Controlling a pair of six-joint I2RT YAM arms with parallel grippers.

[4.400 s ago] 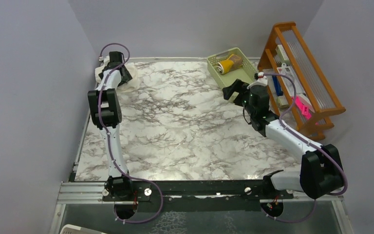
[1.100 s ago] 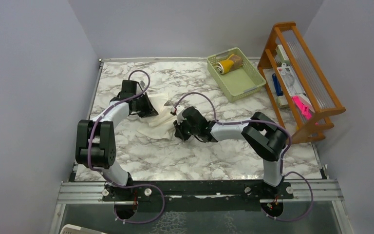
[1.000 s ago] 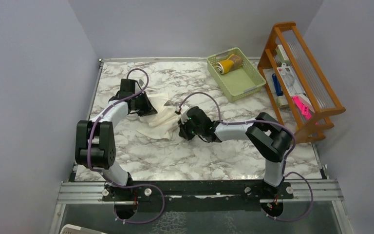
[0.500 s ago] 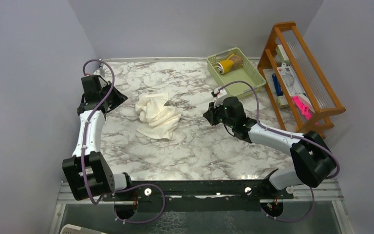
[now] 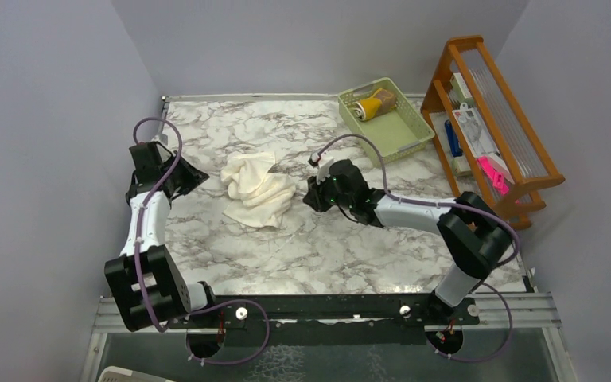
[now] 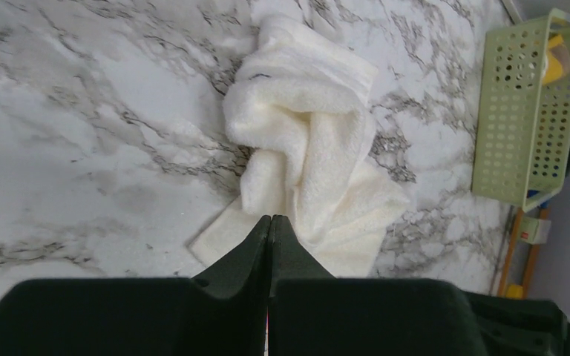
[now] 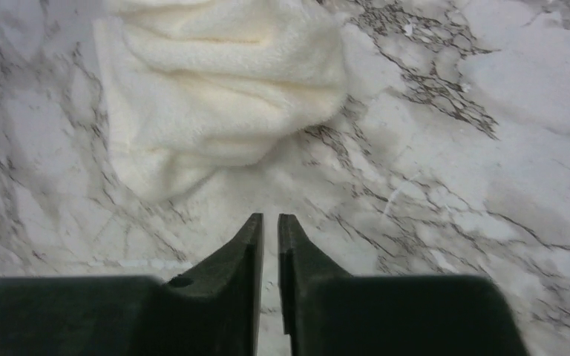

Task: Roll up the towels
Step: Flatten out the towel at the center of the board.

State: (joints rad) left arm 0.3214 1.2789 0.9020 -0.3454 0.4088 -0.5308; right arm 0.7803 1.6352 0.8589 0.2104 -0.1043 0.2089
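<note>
A cream-white towel [image 5: 258, 191] lies crumpled in a loose heap on the marble table, left of centre; it also shows in the left wrist view [image 6: 308, 148] and the right wrist view [image 7: 223, 89]. My left gripper [image 5: 193, 175] hovers just left of it, shut and empty [image 6: 269, 219]. My right gripper [image 5: 310, 196] sits just right of the heap, its jaws shut to a thin slit with nothing between them [image 7: 270, 217]. A mustard-yellow rolled towel [image 5: 374, 105] and a tan-brown one [image 5: 386, 95] lie in the pale green basket [image 5: 402, 131].
The basket [image 6: 523, 141] stands at the back right. Beside it, a wooden rack [image 5: 497, 119] with small items lines the right edge. Grey walls close in the table on the left, back and right.
Both grippers have let go of the cream towel and pulled away from it. In the last half second the right gripper came back left toward the heap; the left one moved too.
</note>
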